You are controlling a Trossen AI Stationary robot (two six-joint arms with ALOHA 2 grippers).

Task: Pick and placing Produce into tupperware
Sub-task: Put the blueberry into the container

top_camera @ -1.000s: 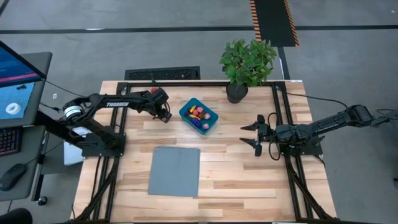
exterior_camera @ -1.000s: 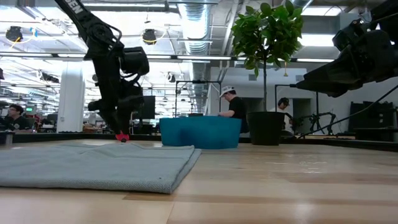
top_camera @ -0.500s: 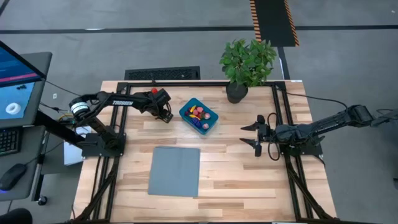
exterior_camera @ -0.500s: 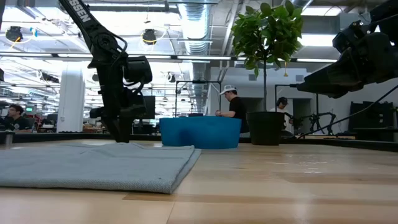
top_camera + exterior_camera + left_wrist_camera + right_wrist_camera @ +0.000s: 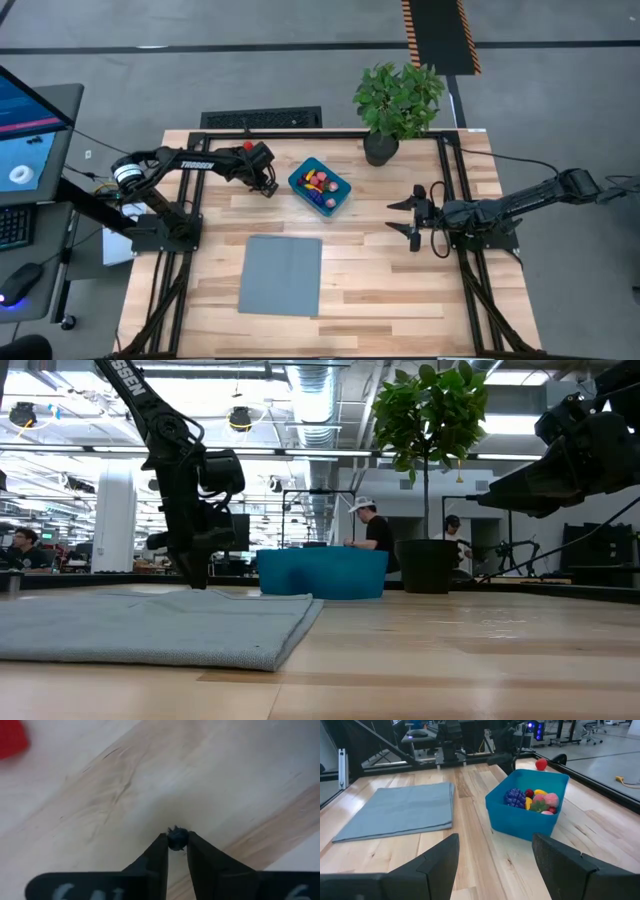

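The teal tupperware [image 5: 320, 186] stands on the far half of the table and holds several toy produce pieces [image 5: 532, 800], purple, red, yellow and pink. My left gripper [image 5: 266, 186] points down at the table just left of the tupperware and is shut on a tiny dark blue piece [image 5: 177, 838]. A loose red piece [image 5: 11, 739] lies on the wood nearby; the right wrist view shows this red piece [image 5: 540, 764] beyond the tupperware. My right gripper [image 5: 410, 218] hovers open to the right of the tupperware. My left gripper [image 5: 176, 844] pinches the tiny dark blue piece between its two fingertips [image 5: 161, 845], only at their free ends. The fingers come from above, pointing down. In the low view the fingertips [image 5: 198, 582] reach table level; whether the piece rests on the wood I cannot tell.
A flat grey sheet [image 5: 281, 274] lies on the near half of the table, below the tupperware in the high view. A potted plant [image 5: 398, 100] stands at the far edge. Black frame rails [image 5: 190, 250] run along both sides. People sit in the room behind.
My left gripper has come down to the table beside the tupperware, and its arm has stretched out flatter. The red piece that showed under its fingertips in the low view one second ago is now hidden behind them. For the last half second my left gripper has moved only slowly.
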